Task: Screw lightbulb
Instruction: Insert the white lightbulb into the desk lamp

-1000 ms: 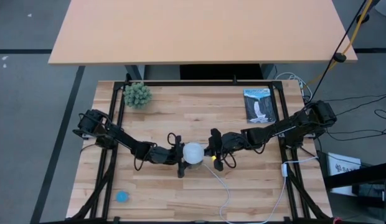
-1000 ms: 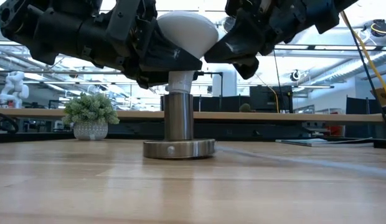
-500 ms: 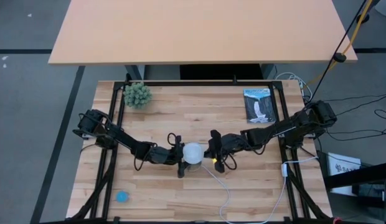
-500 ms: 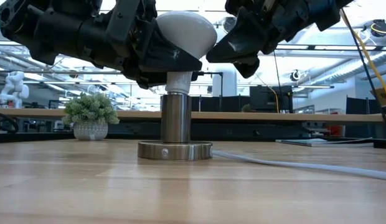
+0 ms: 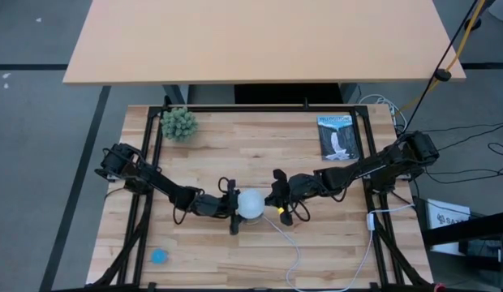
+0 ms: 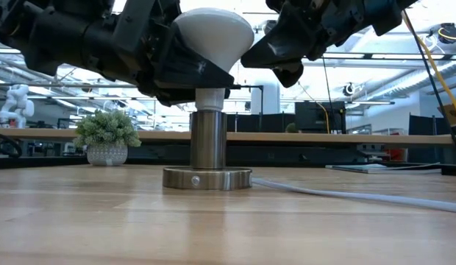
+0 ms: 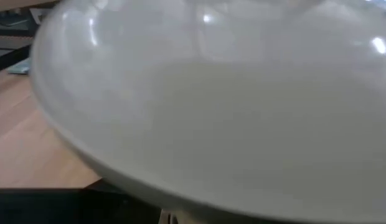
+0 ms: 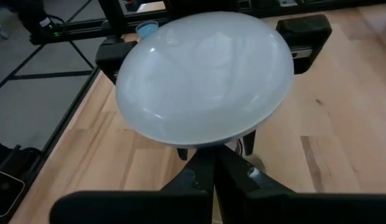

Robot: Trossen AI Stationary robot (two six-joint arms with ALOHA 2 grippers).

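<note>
Low view, left pincer [image 6: 185, 62] pinching lightbulb [image 6: 211, 33], right pincer [image 6: 259, 57] pressed together beside it

My wooden table [image 5: 260, 154] has the socket base [image 6: 207, 177] mid-front, potted plant [image 5: 178, 124] back-left of it, booklet [image 5: 338, 137] back-right, blue disc [image 5: 159, 256] front-left.

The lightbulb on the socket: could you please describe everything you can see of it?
The lightbulb is white, smooth and glossy, with a wide flattened dome tapering to a narrow white neck. It stands upright, neck down in the top of the metal socket post near the middle of the table. The left gripper holds it just under its dome from the side, with a finger showing on each side of it. The right gripper, shut, sits close beside it; whether they touch is unclear.
</note>
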